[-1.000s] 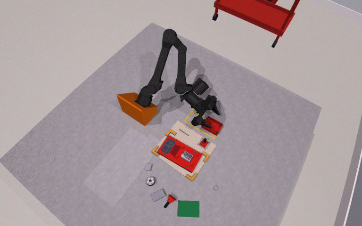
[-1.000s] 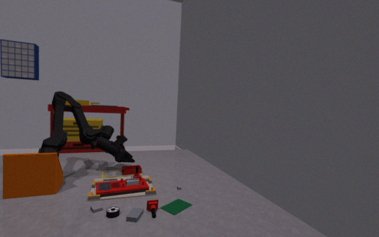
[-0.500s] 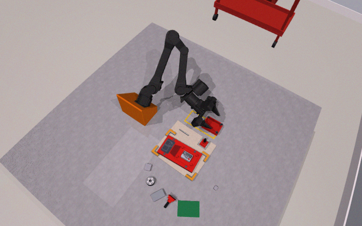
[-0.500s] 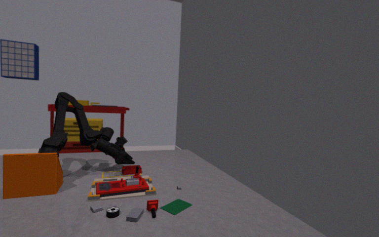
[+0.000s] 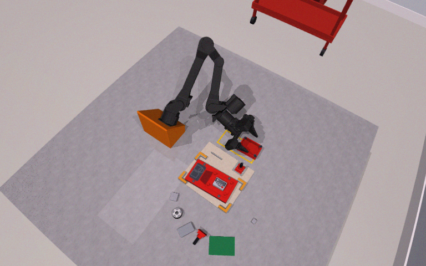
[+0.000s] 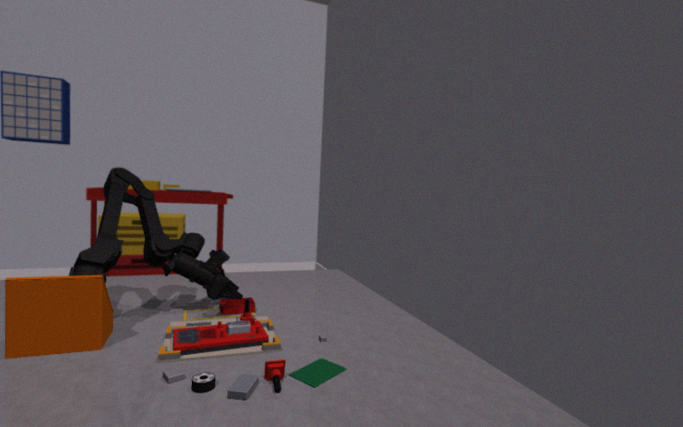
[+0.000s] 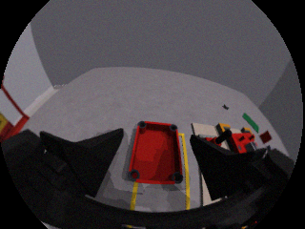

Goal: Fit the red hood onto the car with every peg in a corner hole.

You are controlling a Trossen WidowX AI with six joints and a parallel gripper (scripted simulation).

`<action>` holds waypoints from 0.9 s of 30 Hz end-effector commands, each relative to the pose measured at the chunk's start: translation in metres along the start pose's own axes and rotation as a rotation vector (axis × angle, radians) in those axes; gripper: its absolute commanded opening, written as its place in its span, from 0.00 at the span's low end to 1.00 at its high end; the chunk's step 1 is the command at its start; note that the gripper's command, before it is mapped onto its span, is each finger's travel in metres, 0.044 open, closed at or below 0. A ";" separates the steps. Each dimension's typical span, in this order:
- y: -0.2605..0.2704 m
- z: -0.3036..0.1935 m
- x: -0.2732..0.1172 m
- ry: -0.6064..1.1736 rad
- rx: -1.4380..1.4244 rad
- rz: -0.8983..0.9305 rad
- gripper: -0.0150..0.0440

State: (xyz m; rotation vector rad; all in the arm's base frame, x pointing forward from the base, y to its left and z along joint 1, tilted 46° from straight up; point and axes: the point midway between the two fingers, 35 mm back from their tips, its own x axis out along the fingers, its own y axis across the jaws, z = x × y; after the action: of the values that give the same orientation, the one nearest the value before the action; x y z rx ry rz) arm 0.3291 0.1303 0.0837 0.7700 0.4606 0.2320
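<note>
The red hood (image 5: 252, 148) (image 6: 230, 306) (image 7: 156, 155) lies on the table, with a dark ring at each corner. My gripper (image 5: 252, 144) (image 6: 240, 296) (image 7: 158, 135) is wide open and empty, tilted down above the hood. In the wrist view the hood shows between the two fingers, with space on both sides. Contact with it cannot be made out. The red chassis (image 5: 228, 192) (image 6: 211, 342) sits in the jig between orange corner brackets. The grey engine block (image 5: 219, 183) (image 6: 239, 327) is on its deck, with short red pegs around it. One peg (image 5: 215, 173) stands beside the engine.
A yellow outline (image 5: 252, 162) (image 7: 187, 196) runs under the hood. A red part with a black knob (image 5: 240, 169) stands on the jig board near the hood. A wheel (image 5: 175, 211), grey blocks, another red-and-black part (image 5: 201, 234) and a green sheet (image 5: 221, 245) lie beyond the jig.
</note>
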 end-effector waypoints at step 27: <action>-0.003 -0.016 0.007 -0.001 0.007 -0.006 1.00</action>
State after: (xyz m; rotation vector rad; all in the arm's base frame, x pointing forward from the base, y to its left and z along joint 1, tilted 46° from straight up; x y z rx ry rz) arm 0.3275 0.1407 0.0734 0.7718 0.4576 0.2333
